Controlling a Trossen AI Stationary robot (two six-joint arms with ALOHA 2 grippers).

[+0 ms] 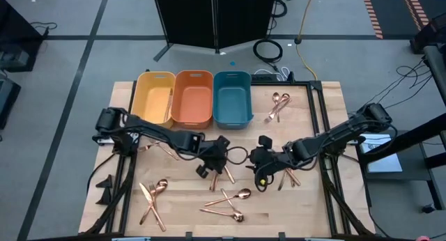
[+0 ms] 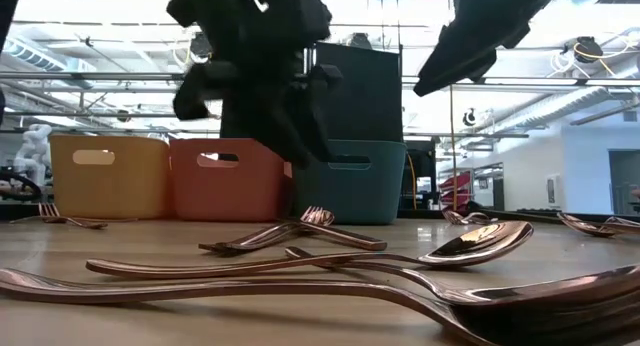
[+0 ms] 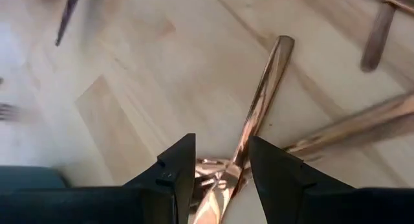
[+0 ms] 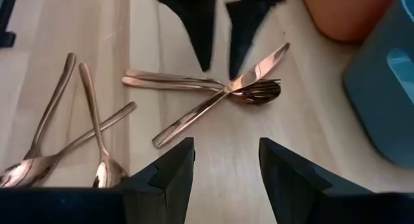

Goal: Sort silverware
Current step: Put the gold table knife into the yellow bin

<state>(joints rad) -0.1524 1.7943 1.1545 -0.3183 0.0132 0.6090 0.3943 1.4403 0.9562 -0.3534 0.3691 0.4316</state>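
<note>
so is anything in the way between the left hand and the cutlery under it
Nothing visible. The left hand is open, its fingers either side of a copper knife lying crossed on a fork on the table. The right hand waits open nearby.

The left gripper (image 3: 222, 162) hides the copper utensil's (image 3: 262, 98) head.

The high view looks straight down on the whole wooden table (image 1: 306, 206). The low view sits at tabletop height, facing the three bins (image 2: 230, 178) at the far side. Each wrist view looks down close on the wood. The right wrist view shares the crossed knife (image 4: 220, 98) with the high view.
</note>
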